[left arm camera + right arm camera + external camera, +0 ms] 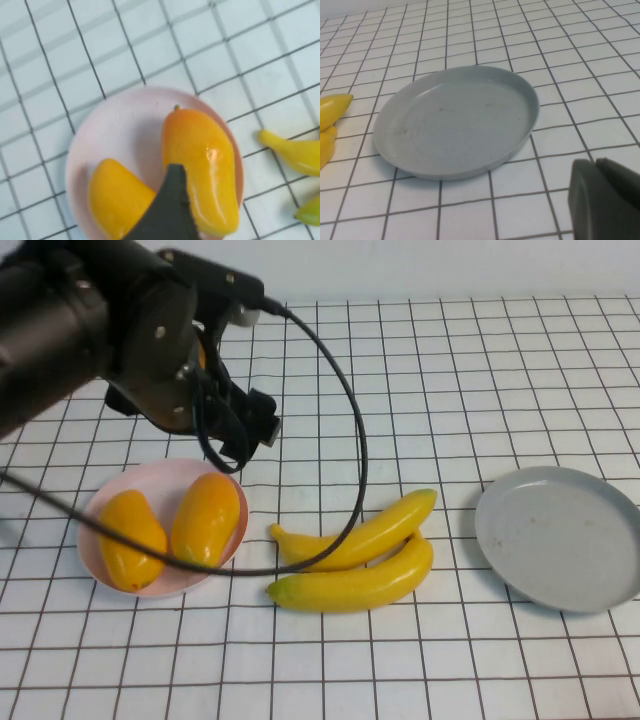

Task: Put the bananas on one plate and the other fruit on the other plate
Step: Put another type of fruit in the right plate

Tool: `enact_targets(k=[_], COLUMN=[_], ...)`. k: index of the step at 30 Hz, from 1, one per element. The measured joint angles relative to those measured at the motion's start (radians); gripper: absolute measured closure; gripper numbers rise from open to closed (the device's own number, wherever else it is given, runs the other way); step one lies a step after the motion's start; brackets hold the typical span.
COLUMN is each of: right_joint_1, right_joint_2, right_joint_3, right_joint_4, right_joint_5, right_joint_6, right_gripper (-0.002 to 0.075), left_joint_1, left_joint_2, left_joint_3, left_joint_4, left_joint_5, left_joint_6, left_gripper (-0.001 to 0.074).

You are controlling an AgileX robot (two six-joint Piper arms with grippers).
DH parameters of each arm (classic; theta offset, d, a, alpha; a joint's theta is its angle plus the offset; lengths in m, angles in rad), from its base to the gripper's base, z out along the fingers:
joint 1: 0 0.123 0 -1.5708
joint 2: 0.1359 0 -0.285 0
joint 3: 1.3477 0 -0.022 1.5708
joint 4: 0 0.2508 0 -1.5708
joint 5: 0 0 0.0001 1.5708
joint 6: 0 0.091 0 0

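A white table (480, 370) ruled with a black grid carries two plates and four pieces of fruit. On the robot's left sits the pale pink plate (100, 502) with both orange-yellow oval fruits on it, lying side by side and touching or nearly so: the left oval fruit (130, 538) and the redder oval fruit (206, 518). That half of the task looks done.

The two bananas (362, 555) lie on the bare table between the plates, one just in front of the other and touching along their length. The grey plate (560, 538) on the robot's right holds nothing, so both bananas are left to move.

The left pincer (250, 430) hangs above the far edge of the pink plate, its jaws apart and holding nothing. The right pincer (607, 200) shows only in its own wrist view, near the grey plate, jaws together and empty (the high view does not show that arm at all).

A black cable (355, 440) from the left arm droops across the nearer oval fruit and over the bananas' stem ends; it could get in the way of a grasp there.
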Motion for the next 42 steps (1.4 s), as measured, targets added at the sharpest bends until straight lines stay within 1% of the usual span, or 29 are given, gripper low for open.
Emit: enact_targets(k=[1,3,4,7,8,10,11,12,14,19,23,26,30,33,35,38,40,42], right_joint_1=[0.000,0.000,0.000,0.000,0.000,0.000,0.000,0.000,0.000,0.000,0.000,0.000,0.000,0.000,0.000,0.000,0.000,0.000], right_joint_2=[0.000,0.000,0.000,0.000,0.000,0.000,0.000,0.000,0.000,0.000,0.000,0.000,0.000,0.000,0.000,0.000,0.000,0.000], right_joint_3=[0.000,0.000,0.000,0.000,0.000,0.000,0.000,0.000,0.000,0.000,0.000,0.000,0.000,0.000,0.000,0.000,0.000,0.000], right_joint_4=[0.000,0.000,0.000,0.000,0.000,0.000,0.000,0.000,0.000,0.000,0.000,0.000,0.000,0.000,0.000,0.000,0.000,0.000], right_joint_5=[0.000,0.000,0.000,0.000,0.000,0.000,0.000,0.000,0.000,0.000,0.000,0.000,0.000,0.000,0.000,0.000,0.000,0.000], right_joint_6=[0.000,0.000,0.000,0.000,0.000,0.000,0.000,0.000,0.000,0.000,0.000,0.000,0.000,0.000,0.000,0.000,0.000,0.000], right_gripper=[0.0742,0.0742,0.0743,0.0742,0.0743,0.0742,0.0742,0.0742,0.0742,0.0742,0.0742,0.0742,0.0742,0.0742,0.0742,0.0742,0.0742,0.0742], left_joint_1=[-0.030,-0.085,-0.114,-0.183,-0.204,-0.229,-0.235,-0.237,-0.239,-0.241,-0.241,-0.241,-0.241,-0.241,-0.241,-0.241,-0.241,-0.241], left_joint_2=[-0.056,-0.174,-0.234,-0.399,-0.457,-0.560,-0.617,-0.674,-0.786,-1.019,-1.164,-1.207,-1.210,-1.210,-1.210,-1.210,-1.211,-1.211], left_joint_3=[0.010,0.050,0.082,0.203,0.253,0.343,0.391,0.437,0.529,0.751,0.914,0.998,1.082,1.137,1.159,1.163,1.163,1.163], left_joint_4=[0.030,0.097,0.138,0.239,0.263,0.281,0.283,0.287,0.300,0.408,0.528,0.624,0.752,0.879,0.929,0.925,0.863,0.754], left_joint_5=[0.009,0.027,0.032,0.032,0.030,0.022,0.018,0.009,-0.033,-0.251,-0.372,-0.413,-0.477,-0.519,-0.532,-0.539,-0.534,-0.511], left_joint_6=[-0.015,-0.070,-0.113,-0.267,-0.317,-0.429,-0.501,-0.568,-0.633,-0.648,-0.774,-0.891,-1.037,-1.208,-1.285,-1.320,-1.277,-1.179], left_gripper=[0.0114,0.0213,0.0290,0.0565,0.0623,0.0682,0.0699,0.0711,0.0725,0.0735,0.0736,0.0737,0.0737,0.0737,0.0737,0.0737,0.0737,0.0737])
